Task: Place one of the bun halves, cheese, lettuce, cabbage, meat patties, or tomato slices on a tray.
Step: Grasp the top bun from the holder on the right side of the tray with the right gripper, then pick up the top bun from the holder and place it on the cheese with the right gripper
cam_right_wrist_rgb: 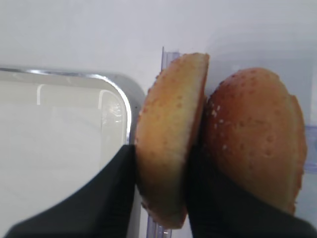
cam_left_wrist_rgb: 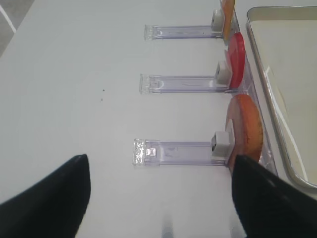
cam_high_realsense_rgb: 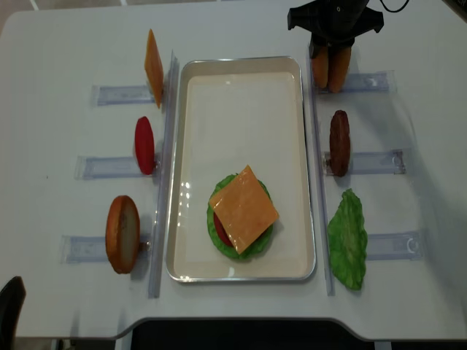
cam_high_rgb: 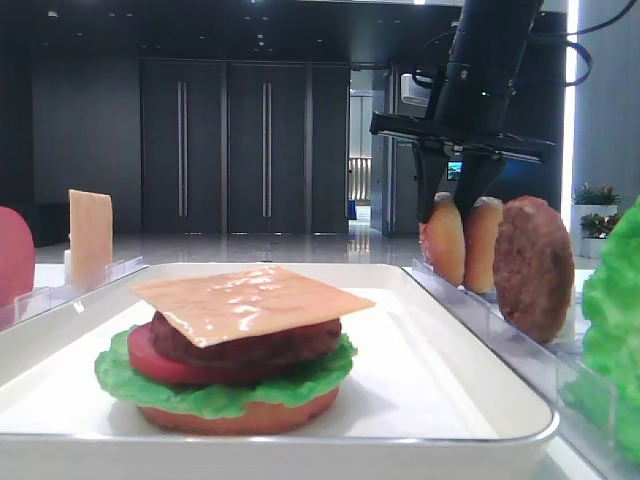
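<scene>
My right gripper [cam_high_realsense_rgb: 330,49] [cam_right_wrist_rgb: 162,151] is shut on a golden bun half [cam_right_wrist_rgb: 171,129] [cam_high_rgb: 443,240] that stands on edge in its clear rack right of the white tray [cam_high_realsense_rgb: 241,95]; one finger presses each face. A darker seeded bun half [cam_right_wrist_rgb: 255,139] [cam_high_realsense_rgb: 340,69] leans against it. On the tray sits a stack with a cheese slice [cam_high_realsense_rgb: 244,208] on top of patty, tomato, lettuce and a bun bottom. My left gripper [cam_left_wrist_rgb: 158,198] hangs open over bare table, holding nothing, near another bun half [cam_left_wrist_rgb: 243,129].
In racks on the right stand a meat patty [cam_high_realsense_rgb: 339,142] and a lettuce leaf [cam_high_realsense_rgb: 348,237]. Left racks hold a cheese slice [cam_high_realsense_rgb: 153,58], a tomato slice [cam_high_realsense_rgb: 144,144] and a bun half [cam_high_realsense_rgb: 122,233]. Clear dividers run along both long sides of the tray.
</scene>
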